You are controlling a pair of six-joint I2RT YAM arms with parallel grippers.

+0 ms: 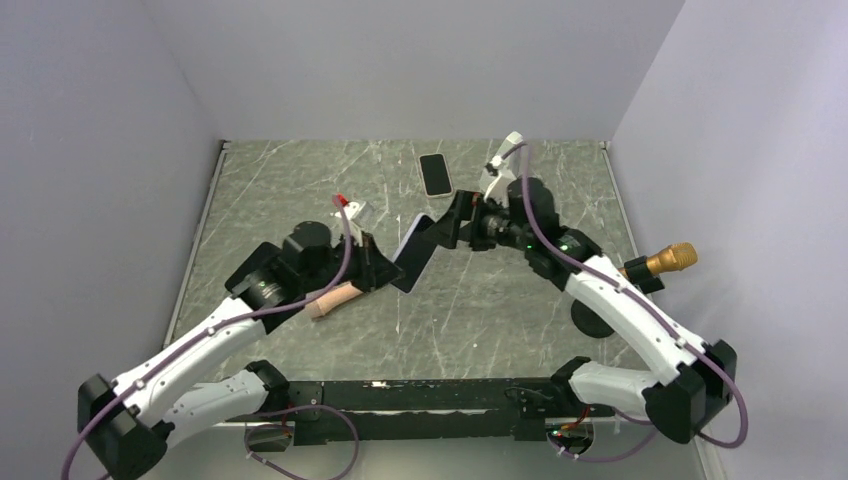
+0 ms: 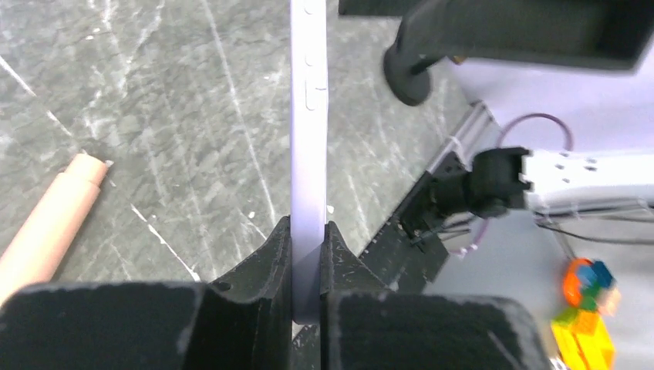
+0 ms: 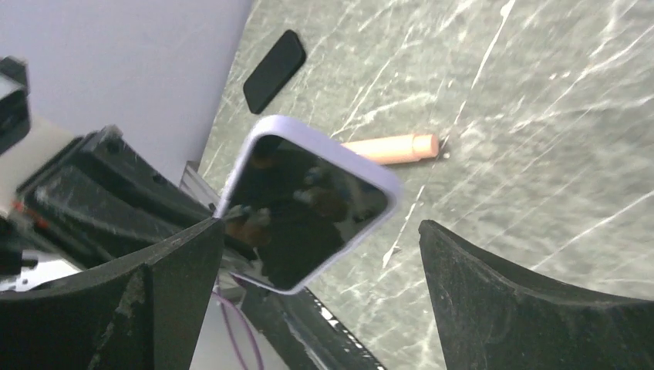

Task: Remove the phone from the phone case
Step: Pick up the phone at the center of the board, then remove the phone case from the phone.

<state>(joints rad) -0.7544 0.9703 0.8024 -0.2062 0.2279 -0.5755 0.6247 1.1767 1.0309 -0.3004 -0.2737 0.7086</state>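
While the left gripper (image 1: 392,266) is clamped on the lower end of the lavender phone case (image 1: 413,254), the case hangs in the air above the marbled grey-green table (image 1: 300,190), tilted, with its upper end pointing toward the right gripper (image 1: 447,232). The left wrist view shows the case (image 2: 308,116) edge-on, pinched between the two black fingers (image 2: 270,262), with its side buttons visible along the rim.

The phone (image 3: 305,216) sits inside the case. Its dark glass fills the lavender rim (image 3: 332,150) in the right wrist view and reflects the arm. No corner looks lifted out of the rim.

The right gripper's (image 3: 321,227) jaws stand wide apart, one on each side of the cased phone's upper end. Neither finger (image 3: 177,285) clearly touches it.

A second phone (image 1: 434,175) lies flat on the table beyond both grippers, screen up, well apart from the held case. A peach-coloured cylinder (image 1: 333,300) lies on the table just beside the left wrist, and shows in both wrist views (image 2: 50,227) (image 3: 389,146). A gold-headed microphone (image 1: 668,260) shows beside the right arm.
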